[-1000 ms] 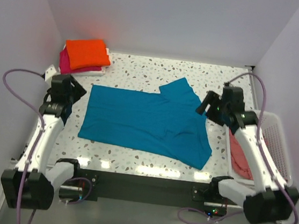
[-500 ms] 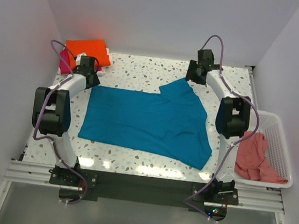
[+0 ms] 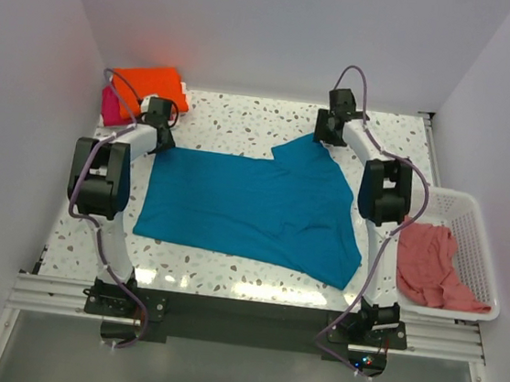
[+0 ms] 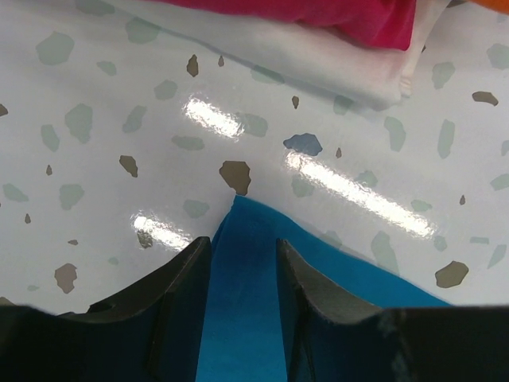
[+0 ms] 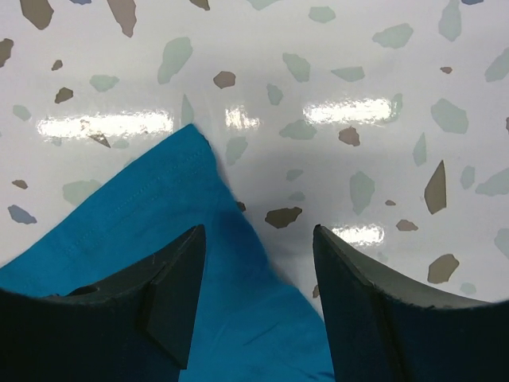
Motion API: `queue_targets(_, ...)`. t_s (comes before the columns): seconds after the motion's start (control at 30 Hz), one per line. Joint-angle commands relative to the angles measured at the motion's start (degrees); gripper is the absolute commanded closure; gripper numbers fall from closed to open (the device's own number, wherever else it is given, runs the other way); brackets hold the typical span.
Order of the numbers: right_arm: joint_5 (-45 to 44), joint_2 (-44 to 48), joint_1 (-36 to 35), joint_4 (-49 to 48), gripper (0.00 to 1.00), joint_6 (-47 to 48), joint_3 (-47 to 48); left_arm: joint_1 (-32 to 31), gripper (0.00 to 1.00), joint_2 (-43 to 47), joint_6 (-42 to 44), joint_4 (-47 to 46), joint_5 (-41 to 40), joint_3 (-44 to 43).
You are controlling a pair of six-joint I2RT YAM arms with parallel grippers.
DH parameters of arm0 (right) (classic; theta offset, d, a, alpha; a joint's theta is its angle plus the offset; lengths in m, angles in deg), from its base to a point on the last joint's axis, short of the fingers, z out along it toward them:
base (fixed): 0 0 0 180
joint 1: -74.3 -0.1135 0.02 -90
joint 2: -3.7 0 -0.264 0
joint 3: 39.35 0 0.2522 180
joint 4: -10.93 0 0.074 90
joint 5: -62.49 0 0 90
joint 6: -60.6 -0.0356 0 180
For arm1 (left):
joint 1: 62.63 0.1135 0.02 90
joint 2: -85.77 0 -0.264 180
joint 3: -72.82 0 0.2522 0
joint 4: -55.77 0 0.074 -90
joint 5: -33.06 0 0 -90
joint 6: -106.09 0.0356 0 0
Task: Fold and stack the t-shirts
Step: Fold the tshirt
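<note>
A teal blue t-shirt (image 3: 253, 205) lies spread flat across the middle of the table. My left gripper (image 3: 160, 136) is at its far left corner; in the left wrist view the gripper (image 4: 241, 255) is open, with its fingers on either side of the teal corner (image 4: 238, 223). My right gripper (image 3: 322, 132) is at the far sleeve tip; in the right wrist view the gripper (image 5: 258, 239) is part open over the teal edge (image 5: 159, 207). A folded orange shirt (image 3: 149, 89) lies on a magenta shirt (image 3: 110, 105) at the far left. A salmon shirt (image 3: 426, 266) lies in the basket.
A white mesh basket (image 3: 479, 244) stands at the right edge of the table. A white folded layer (image 4: 334, 68) lies under the magenta shirt (image 4: 334, 12), close beyond my left fingers. Walls close in the table on the left, back and right.
Both arms swung from the near sides out to the far edge of the teal shirt. They now sit lower at its far left corner and its far sleeve tip. The shirts have not moved.
</note>
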Motion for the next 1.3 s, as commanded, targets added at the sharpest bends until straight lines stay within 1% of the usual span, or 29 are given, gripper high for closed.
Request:
queue_targets(0.0,-2.1,-2.2,-0.8,0.8,0.40,2.0,5.4,-0.2,0.57,-1.0,1.6,-2.4,-2.3,-2.5)
queue_targets(0.13,-2.0,-6.0,-1.4,4.4,0.40,2.4,10.3,-0.2,0.58,-2.3,2.3,-2.5,-2.7,-3.4)
queue_targets(0.23,-2.8,-5.5,-2.2,3.4,0.41,2.3,8.3,-0.2,0.60,-3.3,2.6,-2.2,-3.0,-3.9)
queue_targets(0.3,-3.4,-5.2,-2.8,3.2,0.44,2.4,6.8,-0.2,0.62,-4.1,2.7,-2.2,-3.0,-4.1)
queue_targets(0.4,-3.7,-4.4,-2.8,3.0,0.55,2.0,5.2,-0.2,0.66,-4.9,2.9,-2.2,-2.7,-4.6)
queue_targets(0.53,-4.4,-4.1,-2.8,2.8,0.81,1.9,4.6,-0.1,0.70,-5.4,2.9,-2.4,-2.9,-4.9)
queue_targets(0.57,-4.4,-4.1,-2.8,2.9,0.85,1.9,4.8,-0.2,0.71,-5.5,3.0,-2.7,-2.5,-5.0)
queue_targets(0.6,-4.5,-4.2,-2.8,3.0,0.91,1.9,5.3,-0.2,0.71,-5.5,3.2,-3.0,-2.2,-5.2)
queue_targets(0.67,-5.0,-4.4,-2.7,2.7,0.99,1.7,6.0,-0.2,0.73,-5.2,3.7,-4.6,-1.7,-5.2)
queue_targets(0.73,-5.2,-4.5,-2.7,2.3,1.00,1.8,7.3,-0.1,0.74,-5.0,4.1,-7.0,-1.1,-5.0)
queue_targets(0.87,-6.6,-4.4,-2.5,1.6,1.00,1.8,9.3,-0.1,0.81,-5.1,4.6,-9.7,-0.8,-5.2)
queue_targets(1.13,-7.4,-2.6,-1.6,-1.4,1.00,1.7,12.4,0.1,0.83,-4.4,4.4,-17.5,-0.4,-4.8)
queue_targets(1.27,-7.8,-2.3,-1.2,-1.3,1.00,1.5,14.5,0.7,0.90,-5.4,3.5,-19.1,1.7,-5.9)
